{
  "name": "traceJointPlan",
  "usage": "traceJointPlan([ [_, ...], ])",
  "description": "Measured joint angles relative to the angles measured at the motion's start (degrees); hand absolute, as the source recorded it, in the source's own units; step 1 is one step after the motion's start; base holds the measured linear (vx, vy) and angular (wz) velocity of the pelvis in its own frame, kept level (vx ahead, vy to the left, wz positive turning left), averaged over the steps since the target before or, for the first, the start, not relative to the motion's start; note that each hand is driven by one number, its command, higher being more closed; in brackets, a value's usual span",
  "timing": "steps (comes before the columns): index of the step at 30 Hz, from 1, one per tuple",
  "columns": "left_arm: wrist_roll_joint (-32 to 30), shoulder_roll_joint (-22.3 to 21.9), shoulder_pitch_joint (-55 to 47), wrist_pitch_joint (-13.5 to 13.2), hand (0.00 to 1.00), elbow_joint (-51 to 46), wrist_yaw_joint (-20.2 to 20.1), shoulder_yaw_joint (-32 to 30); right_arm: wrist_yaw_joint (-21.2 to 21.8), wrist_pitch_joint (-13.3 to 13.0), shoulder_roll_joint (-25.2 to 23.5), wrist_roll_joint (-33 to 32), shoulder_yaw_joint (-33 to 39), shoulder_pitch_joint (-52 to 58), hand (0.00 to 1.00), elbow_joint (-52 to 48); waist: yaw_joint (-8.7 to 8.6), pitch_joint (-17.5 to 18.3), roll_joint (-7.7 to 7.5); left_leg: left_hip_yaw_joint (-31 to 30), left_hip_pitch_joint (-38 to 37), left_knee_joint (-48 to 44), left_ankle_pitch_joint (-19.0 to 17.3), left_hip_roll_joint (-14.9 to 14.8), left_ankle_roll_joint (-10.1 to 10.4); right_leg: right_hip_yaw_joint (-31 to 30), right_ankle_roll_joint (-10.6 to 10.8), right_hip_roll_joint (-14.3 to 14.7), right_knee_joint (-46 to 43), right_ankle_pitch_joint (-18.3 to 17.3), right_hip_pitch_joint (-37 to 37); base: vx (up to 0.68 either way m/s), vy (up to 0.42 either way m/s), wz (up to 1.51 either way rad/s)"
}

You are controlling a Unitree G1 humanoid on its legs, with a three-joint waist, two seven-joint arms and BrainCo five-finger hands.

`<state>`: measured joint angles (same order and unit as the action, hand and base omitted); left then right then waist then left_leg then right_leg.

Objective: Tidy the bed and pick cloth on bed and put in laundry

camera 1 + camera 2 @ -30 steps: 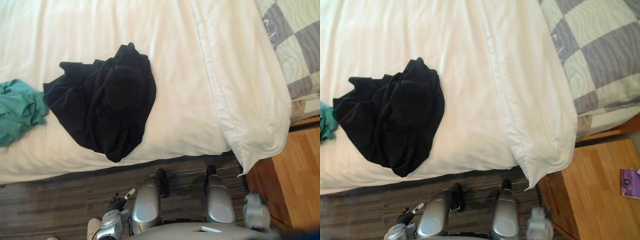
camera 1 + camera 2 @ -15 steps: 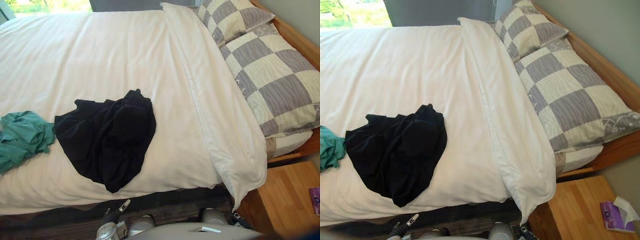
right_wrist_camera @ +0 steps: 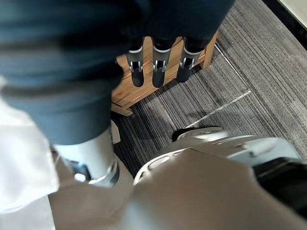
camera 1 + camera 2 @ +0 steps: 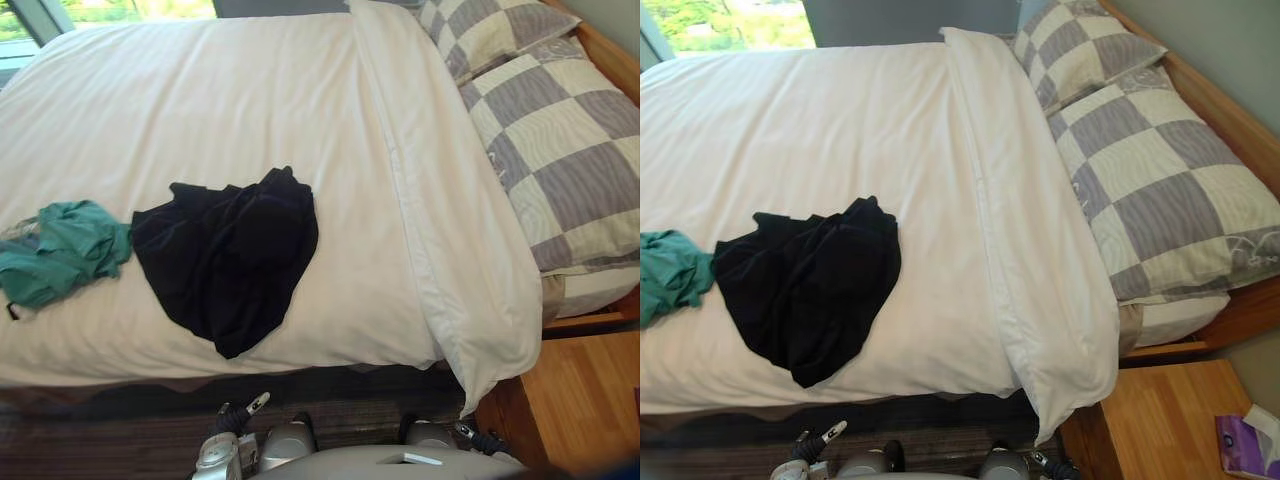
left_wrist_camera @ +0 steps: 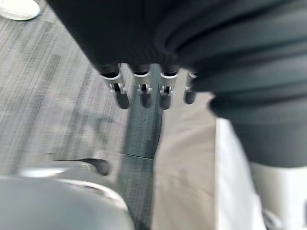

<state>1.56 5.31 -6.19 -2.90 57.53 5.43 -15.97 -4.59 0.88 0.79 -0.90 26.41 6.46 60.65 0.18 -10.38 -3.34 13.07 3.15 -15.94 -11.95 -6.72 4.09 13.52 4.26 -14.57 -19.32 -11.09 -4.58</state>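
Note:
A crumpled black cloth (image 4: 230, 255) lies on the white duvet (image 4: 200, 100) near the bed's front edge. To its left a green cloth (image 4: 65, 250) lies bunched up, touching the black one's edge. My left hand (image 5: 144, 91) hangs beside the bed over the grey carpet, fingers straight and holding nothing. My right hand (image 3: 160, 67) hangs low near the wooden nightstand (image 3: 139, 88), fingers straight too, with nothing in them. Both hands are well below and in front of the cloths.
Two grey-and-cream checked pillows (image 4: 1160, 190) lie at the head of the bed on the right, past the duvet's folded edge (image 4: 1040, 270). A wooden nightstand (image 4: 1160, 430) with a purple tissue pack (image 4: 1245, 445) stands at the lower right. Grey striped carpet (image 4: 120, 435) runs along the bed's front.
The head camera has tilted up, so more of the bed and the pillows are in the picture. The cloths lie as before.

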Motion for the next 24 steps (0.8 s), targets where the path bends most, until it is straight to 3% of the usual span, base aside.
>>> traceJointPlan([
  [2, 0.08, 0.42, -0.09, -0.11, 0.00, 0.00, 0.11, -0.60, 0.21, 0.38, -0.01, 0.05, 0.07, 0.09, 0.00, 0.10, -1.01, -0.24, -0.37, 2.15, 2.00, -8.54, -2.35, -3.78, -0.51, 0.45, 0.30, -2.40, -2.70, -1.21, -0.92, -0.08, 0.095, 0.30],
  [4, 0.13, 0.89, -0.07, -0.53, 0.00, -0.08, 0.76, -0.42, 0.49, 0.62, 1.79, 0.12, -0.10, 0.06, 0.00, 0.82, -1.93, -0.27, -0.41, -0.68, 4.14, -14.48, -2.47, -10.71, -0.11, 0.01, 2.25, -5.84, -4.15, -1.64, -1.67, -0.03, 0.241, 0.25],
  [6, 0.16, 1.12, -0.26, -1.12, 0.00, -0.06, 1.41, -0.08, 0.56, 0.62, 2.76, 0.58, -0.15, 0.11, 0.00, 2.17, -2.41, -0.12, -0.17, -6.44, 4.02, -12.82, -0.58, -13.79, 0.98, -0.70, 5.12, -8.63, -5.78, -1.70, -2.98, -0.01, 0.507, 0.29],
  [8, 0.12, 0.52, -0.07, -1.30, 0.00, 0.04, 2.09, 1.38, 0.42, 0.49, 3.52, 1.12, -0.05, 0.21, 0.00, 2.98, -2.77, 0.75, 1.29, -9.61, 2.69, -5.97, 3.52, -14.52, 4.19, -0.75, 8.87, -10.64, -4.31, 0.38, -3.06, 0.05, 0.743, 0.32],
  [9, 0.18, 0.21, -0.41, -1.39, 0.00, 0.10, 2.02, 2.99, 0.45, 0.28, 4.38, 1.28, 0.10, 0.33, 0.00, 3.96, -2.83, 1.65, 2.17, -9.11, 1.42, -1.79, 1.60, -12.80, 11.39, -0.99, 9.77, -12.50, -0.83, 3.54, -2.67, 0.07, 0.581, 0.24],
  [10, 0.02, 2.62, -0.01, -1.39, 0.00, 0.22, 2.18, 4.06, 0.52, 0.42, 2.34, 1.25, 0.00, -0.21, 0.00, 4.84, -2.71, 1.74, -0.67, -7.81, 2.35, -3.07, 1.79, -9.38, 10.37, -2.12, 9.44, -14.27, 3.84, 8.02, -1.01, 0.09, 0.630, 0.26],
  [11, -0.21, 4.34, 0.48, -1.43, 0.00, 0.12, 2.16, 6.48, 1.02, 0.32, 0.76, 1.78, -0.73, -0.20, 0.00, 4.79, -2.74, 3.10, -1.81, -8.57, 4.69, -5.25, 0.79, -8.29, 10.54, -1.40, 8.56, -13.81, 9.48, 17.17, 0.34, 0.06, 0.435, 0.08],
  [12, -0.42, 4.63, 0.49, -1.42, 0.00, 0.30, 2.06, 7.26, 1.05, 0.35, 0.04, 2.30, -1.35, -0.40, 0.00, 4.66, -2.55, 2.80, -1.27, -8.39, 5.42, -6.16, 0.35, -8.15, 10.33, -1.79, 8.73, -13.76, 11.33, 22.16, 0.33, 0.05, 0.523, -0.06],
  [13, -0.62, 4.44, 1.09, -1.42, 0.00, 0.78, 2.06, 9.10, 1.09, 0.43, -0.05, 3.15, -3.18, -1.05, 0.00, 3.84, -2.21, 2.81, -1.24, -6.57, 5.13, -5.96, 0.12, -8.02, 9.91, -1.76, 5.24, -13.58, 13.58, 31.34, -0.44, 0.01, 0.510, -0.53],
  [14, -1.13, 4.68, 1.14, -1.46, 0.00, 0.77, 2.11, 10.45, 1.01, 0.73, 0.99, 4.64, -7.11, -1.43, 0.00, 3.16, -1.45, 2.68, -1.04, -3.11, 2.70, -3.41, 0.54, -8.58, 8.08, 0.57, 1.37, -12.95, 12.06, 33.68, -2.89, 0.01, 0.453, -0.71],
  [15, -1.14, 4.71, 1.15, -1.44, 0.00, 0.88, 2.07, 10.92, 1.02, 0.78, 1.59, 4.67, -9.10, -1.69, 0.00, 2.76, -1.02, 2.64, -0.95, -1.48, 1.31, -2.03, 0.94, -8.80, 7.45, 3.14, 0.22, -12.32, 9.40, 30.94, -4.05, 0.03, 0.337, -0.90],
  [16, -1.18, 4.38, 1.20, -1.44, 0.00, 1.28, 2.02, 11.56, 1.08, 0.77, 2.41, 5.98, -13.50, -2.31, 0.00, 2.32, -0.93, 2.68, -0.43, 0.90, -0.79, 0.98, 2.14, -8.83, 5.91, 8.50, 0.43, -9.78, 3.77, 24.36, -4.86, 0.02, 0.281, -0.69],
  [17, -1.19, 3.42, 1.24, -1.47, 0.00, 1.24, 1.99, 12.07, 1.13, 0.70, 3.55, 7.90, -17.51, -2.90, 0.00, 1.37, -0.74, 2.70, 0.29, 2.35, -2.92, 4.49, 3.66, -8.31, 4.92, 12.71, 1.33, -5.86, -1.91, 14.56, -4.71, 0.00, 0.248, -0.52],
  [19, -1.25, 2.94, 1.61, -1.44, 0.00, 1.19, 1.99, 13.21, 1.16, 0.50, 4.33, 9.47, -19.89, -3.79, 0.00, 0.74, -1.15, 2.41, 1.15, 2.35, -3.69, 6.67, 4.99, -7.86, 4.53, 11.62, 1.22, -1.54, -5.14, 7.98, -4.74, -0.02, 0.123, -0.06],
  [21, -2.26, 2.25, 2.41, -1.12, 0.00, 1.28, 1.99, 13.78, 1.27, -0.18, 4.62, 10.60, -21.57, -4.30, 0.00, -0.43, -1.45, 2.13, 1.73, 1.98, -4.25, 8.94, 6.78, -6.43, 4.53, 7.47, 0.41, 5.95, -3.16, -0.75, -2.81, -0.03, 0.027, 0.11],
  [22, -3.08, 1.65, 3.16, -0.75, 0.00, 1.39, 1.99, 13.80, 1.47, -0.49, 5.09, 11.05, -22.56, -4.67, 0.00, -0.76, -1.45, 1.77, 1.69, 1.79, -4.31, 9.14, 7.06, -5.98, 4.43, 6.82, -1.22, 6.83, 0.49, -1.92, -0.82, -0.08, -0.029, 0.04],
  [24, -3.56, -0.11, 3.92, -0.29, 0.00, 1.99, 1.98, 13.85, 1.78, -1.33, 5.98, 11.08, -22.61, -5.11, 0.00, -1.22, -1.95, 0.62, 2.92, 1.60, -5.47, 11.35, 9.19, -5.76, 2.48, 8.43, -2.26, 7.28, 2.95, -1.06, 1.24, -0.09, -0.066, 0.23],
])
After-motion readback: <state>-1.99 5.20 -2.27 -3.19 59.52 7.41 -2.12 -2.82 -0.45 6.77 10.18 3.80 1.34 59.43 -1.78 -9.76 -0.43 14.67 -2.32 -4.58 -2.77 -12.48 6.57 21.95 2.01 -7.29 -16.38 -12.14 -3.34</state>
